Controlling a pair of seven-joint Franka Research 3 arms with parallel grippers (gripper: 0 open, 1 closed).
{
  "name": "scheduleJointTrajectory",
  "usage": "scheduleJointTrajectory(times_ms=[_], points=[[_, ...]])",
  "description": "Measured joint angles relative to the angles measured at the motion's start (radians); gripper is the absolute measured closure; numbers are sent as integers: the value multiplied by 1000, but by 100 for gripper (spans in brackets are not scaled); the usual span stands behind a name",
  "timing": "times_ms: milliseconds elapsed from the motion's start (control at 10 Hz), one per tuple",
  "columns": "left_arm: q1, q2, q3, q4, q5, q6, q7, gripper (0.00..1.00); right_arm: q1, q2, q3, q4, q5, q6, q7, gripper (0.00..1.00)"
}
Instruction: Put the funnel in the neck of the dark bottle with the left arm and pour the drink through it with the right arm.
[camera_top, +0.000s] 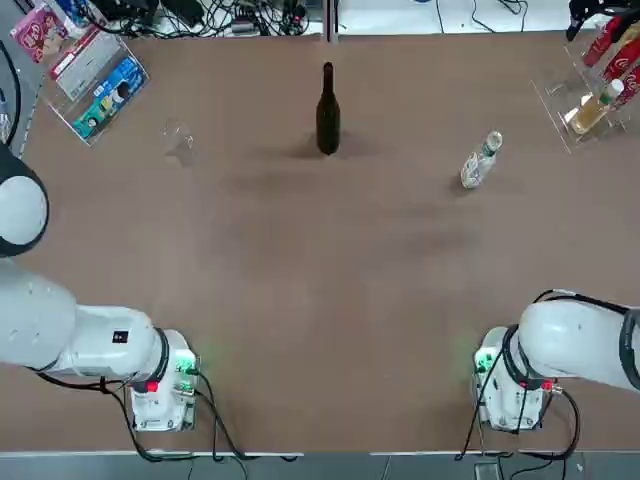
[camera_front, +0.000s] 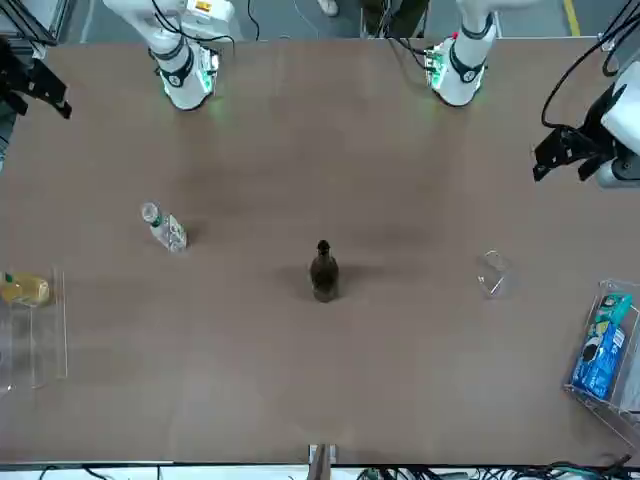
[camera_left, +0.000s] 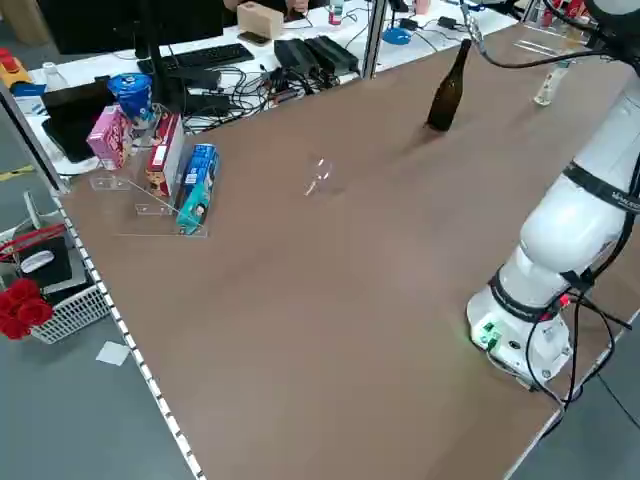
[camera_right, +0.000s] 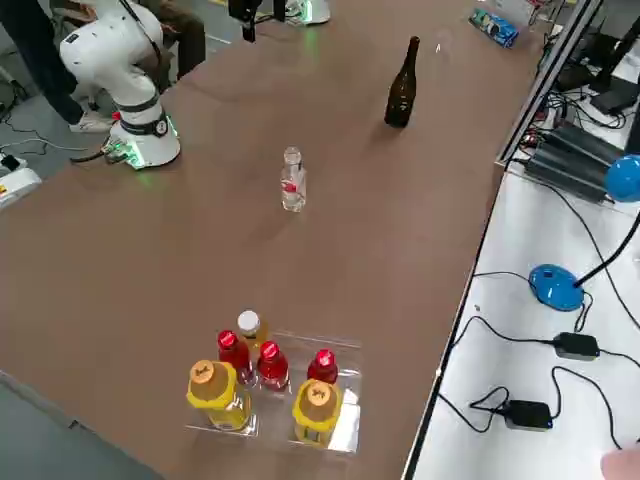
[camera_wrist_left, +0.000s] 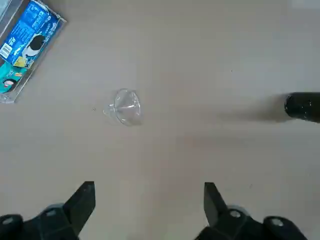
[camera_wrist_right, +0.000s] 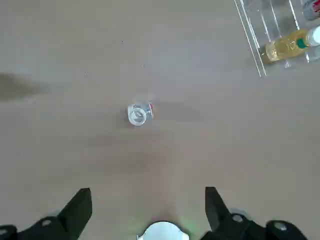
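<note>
Nearest the bases, the left gripper (camera_wrist_left: 145, 210) and the right gripper (camera_wrist_right: 147, 212) are held high above the table (camera_top: 320, 300), jaws spread wide and empty. Farther out, the funnel (camera_top: 178, 140) is seen lying at the left, the dark bottle (camera_top: 327, 112) upright mid-table, the drink (camera_top: 480, 160) at the right.

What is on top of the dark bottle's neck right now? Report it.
Nothing: the dark bottle has a bare, open neck. The funnel lies apart on the table, on the left arm's side. The bottle's inside cannot be seen through the dark glass.
</note>
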Motion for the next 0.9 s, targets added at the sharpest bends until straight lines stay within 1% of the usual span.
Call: scheduleJointTrajectory(times_ms=[400,600,900], points=[[1,0,0,0,0,0,1,4,0,0,-3,-2,-1,9,0,0],[5,4,1,-4,34,-6,31,4,-1,0,-3,-6,-1,17,1,0],[-2,57,-1,-22,77,-31,37,4,-1,0,7,-6,-1,17,1,0]])
